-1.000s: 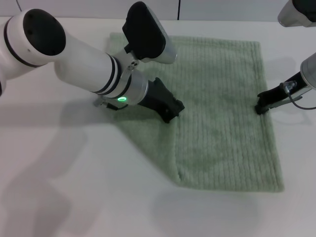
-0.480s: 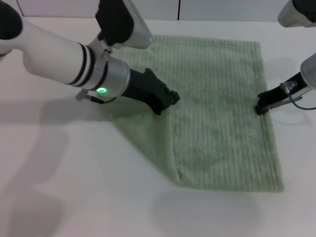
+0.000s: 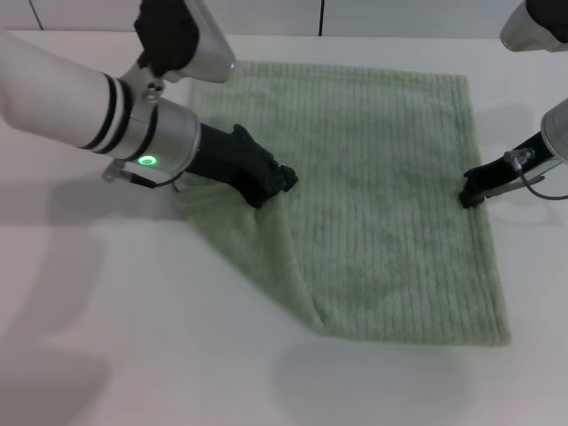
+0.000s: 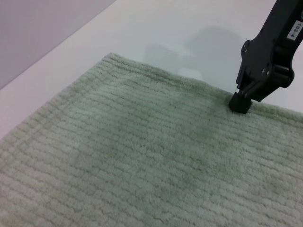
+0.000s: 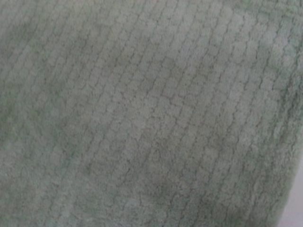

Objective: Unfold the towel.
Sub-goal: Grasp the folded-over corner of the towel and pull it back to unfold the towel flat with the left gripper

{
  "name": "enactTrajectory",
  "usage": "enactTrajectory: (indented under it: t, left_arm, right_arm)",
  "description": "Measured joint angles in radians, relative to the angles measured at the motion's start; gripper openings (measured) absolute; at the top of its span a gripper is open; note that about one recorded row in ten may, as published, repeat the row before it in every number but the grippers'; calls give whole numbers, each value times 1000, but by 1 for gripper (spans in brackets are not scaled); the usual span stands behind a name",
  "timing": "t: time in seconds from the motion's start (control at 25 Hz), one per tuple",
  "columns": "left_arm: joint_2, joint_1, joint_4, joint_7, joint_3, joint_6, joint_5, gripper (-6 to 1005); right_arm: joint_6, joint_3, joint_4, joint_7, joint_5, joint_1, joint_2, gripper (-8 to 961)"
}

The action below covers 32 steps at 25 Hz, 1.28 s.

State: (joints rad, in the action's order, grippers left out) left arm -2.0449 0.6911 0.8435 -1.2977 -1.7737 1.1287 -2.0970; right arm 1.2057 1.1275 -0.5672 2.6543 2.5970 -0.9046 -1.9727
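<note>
On the white desk point(image 3: 106, 355) the towel point(image 3: 390, 204) lies with its left corner folded over, so keep the right claw point(image 3: 468, 195), seemingly closed, pinning the right hem, and drag the left claw point(image 3: 271, 184), apparently clamped on that flap, leftward low and steadily.

My worktop point(image 3: 133, 355) is a plain white surface with a smooth matte finish, running out past every edge of my head view but the far one. Soft grey shadows lie across its near left part. Along its far edge stands a pale grey wall point(image 3: 399, 16), split by thin dark vertical seams point(image 3: 320, 16) into panels.
</note>
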Motion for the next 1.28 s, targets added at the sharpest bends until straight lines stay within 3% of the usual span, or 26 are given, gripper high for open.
enactTrajectory:
  t: [0.12,0.16,0.28,0.52,1.08,1.16,1.28]
  left_arm:
    - [1,-13,19,-4,-13,16,-2,25]
    - [-1,-50,78,-25,-57,65,-4,26]
    - [-6,-75,118,-59,-113,129,-2,26]
    - [-7,-99,141,-86,-169,207,-4,27]
    - [24,-135,142,-82,-194,249,-6,28]
    - [43,-146,143,-87,-211,282,-6,28]
    - [49,-152,143,-93,-214,314,-7,29]
  right_arm:
    - [0,0,1,0,0,0,0,-1]
    - [0,0,1,0,0,0,0,-1]
    - [0,0,2,0,0,-1,0,-1]
    - [0,0,9,-3,0,-5,0,-1]
    - [0,0,12,-4,0,-5,1,-1]
    - [0,0,12,-4,0,-5,1,-1]
    - [1,0,12,-4,0,-5,1,-1]
